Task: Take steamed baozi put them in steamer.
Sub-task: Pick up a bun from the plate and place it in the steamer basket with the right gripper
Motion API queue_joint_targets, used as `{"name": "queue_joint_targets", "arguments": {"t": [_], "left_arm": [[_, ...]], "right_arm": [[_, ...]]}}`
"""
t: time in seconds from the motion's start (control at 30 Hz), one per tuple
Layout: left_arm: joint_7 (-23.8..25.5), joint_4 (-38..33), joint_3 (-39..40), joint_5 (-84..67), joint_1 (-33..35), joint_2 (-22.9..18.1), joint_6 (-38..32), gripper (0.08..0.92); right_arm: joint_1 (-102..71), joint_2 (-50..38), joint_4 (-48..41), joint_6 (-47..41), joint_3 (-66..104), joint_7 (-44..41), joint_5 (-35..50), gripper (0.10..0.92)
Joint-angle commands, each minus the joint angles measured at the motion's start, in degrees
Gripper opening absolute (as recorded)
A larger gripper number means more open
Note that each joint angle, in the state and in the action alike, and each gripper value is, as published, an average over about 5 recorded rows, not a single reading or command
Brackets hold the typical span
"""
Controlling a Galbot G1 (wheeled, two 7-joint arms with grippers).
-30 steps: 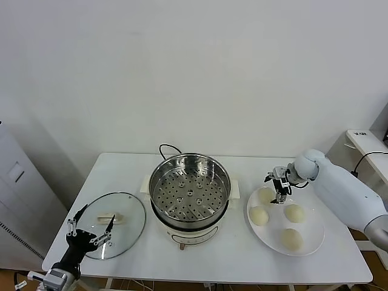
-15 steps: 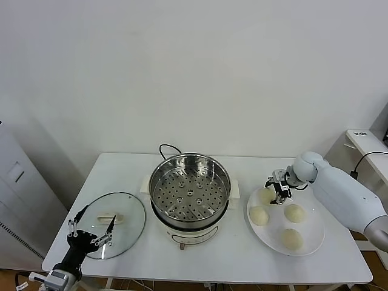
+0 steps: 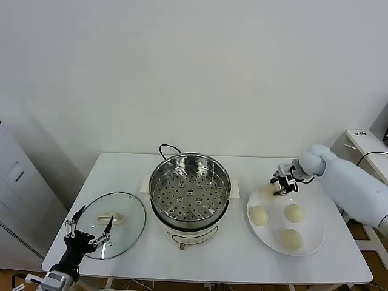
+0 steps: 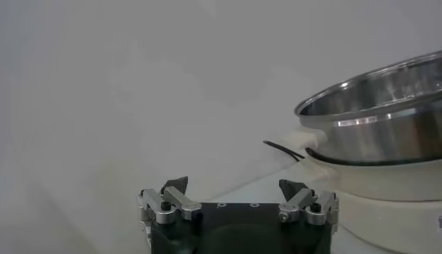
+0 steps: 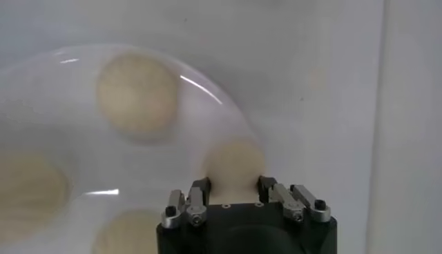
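The steamer (image 3: 190,193), a shiny steel pot with a perforated tray, stands empty at the table's middle; it also shows in the left wrist view (image 4: 376,114). Three baozi lie on the white plate (image 3: 312,242): one near the steamer (image 3: 259,215), one to the right (image 3: 294,213), one in front (image 3: 291,238). My right gripper (image 3: 277,187) is over the plate's far edge, shut on the fourth baozi (image 3: 268,190). In the right wrist view that baozi (image 5: 233,164) sits between the fingers (image 5: 200,188) of the gripper (image 5: 233,186). My left gripper (image 3: 90,233) waits open at the front left.
A round glass lid (image 3: 112,224) with a white handle lies flat at the table's left, under my left gripper (image 4: 235,193). A black cord (image 3: 167,147) runs behind the steamer. A white cabinet stands off the table's left end.
My right gripper has shifted a little up and to the right over the plate's far edge, with the baozi between its fingers. The left arm has barely moved.
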Motion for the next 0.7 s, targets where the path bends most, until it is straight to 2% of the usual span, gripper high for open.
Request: {"name": "queue_joint_targets", "arguments": {"t": [0.03,0.17,0.27,0.47,0.7], "left_arm": [[0.0,-0.6,-0.1,-0.1,-0.2,-0.1,0.1,0.823],[0.0,-0.9,-0.4,-0.4,-0.3,-0.2,0.1,0.823],[0.0,-1.0,-0.7,-0.8,-0.3,-0.2,0.1,0.823],[0.1,-1.0,-1.7,-1.8,0.1,0.1,-0.1,0.823],[0.1,-1.4,-1.9,-2.5,0.5,0.5,-0.3,0.823]], "right_arm": [[31.7,3.1,6.2,3.3,-27.8,-3.2,18.7,0.450],[41.0,9.9,8.6,8.2,-34.4,-5.5,23.6,0.450],[42.7,14.6,10.9,10.9,-35.1,-6.6,23.2,0.450],[37.9,23.2,13.6,17.0,-30.6,-9.0,13.7,0.450],[26.2,29.6,11.5,22.2,-26.4,-9.5,0.0,0.450]]}}
